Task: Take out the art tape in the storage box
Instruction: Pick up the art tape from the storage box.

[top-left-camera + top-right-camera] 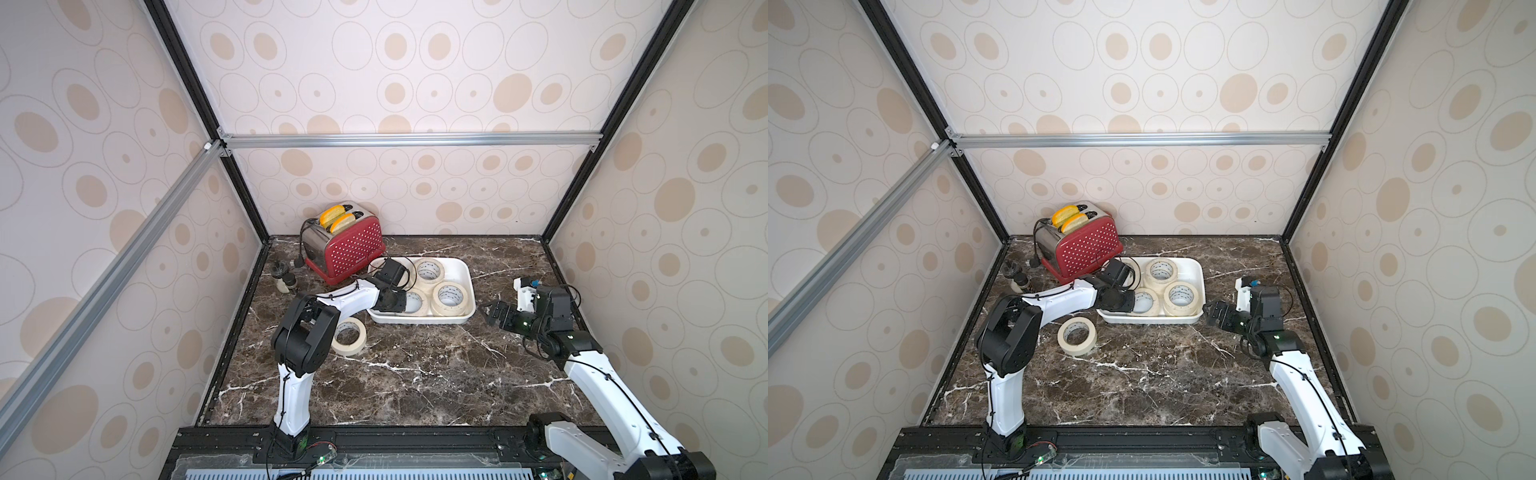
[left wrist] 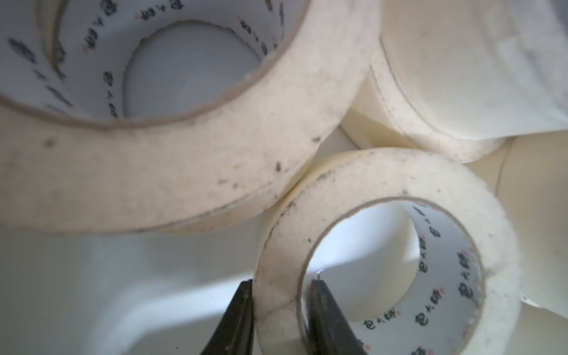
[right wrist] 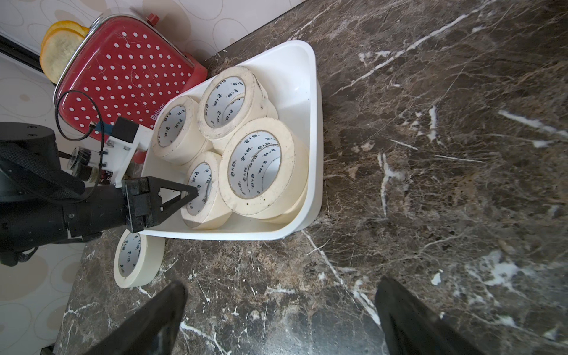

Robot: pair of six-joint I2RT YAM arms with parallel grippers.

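— What hems your left claw (image 2: 280, 287)?
— Cream ring-shaped tape rolls (image 2: 172, 172), packed touching in the shallow white plastic tray (image 1: 456, 268); a red polka-dot toaster (image 1: 353, 249) just beside its far-left corner.
— Open passage?
— Dark marbled tabletop (image 1: 415, 365) before my right claw (image 1: 486, 314); one loose roll (image 1: 1077, 350) near the tray.

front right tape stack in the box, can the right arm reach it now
Probably yes: the right gripper is open beside the storage box, with nothing before the stack; the left gripper pinches the neighbouring roll.
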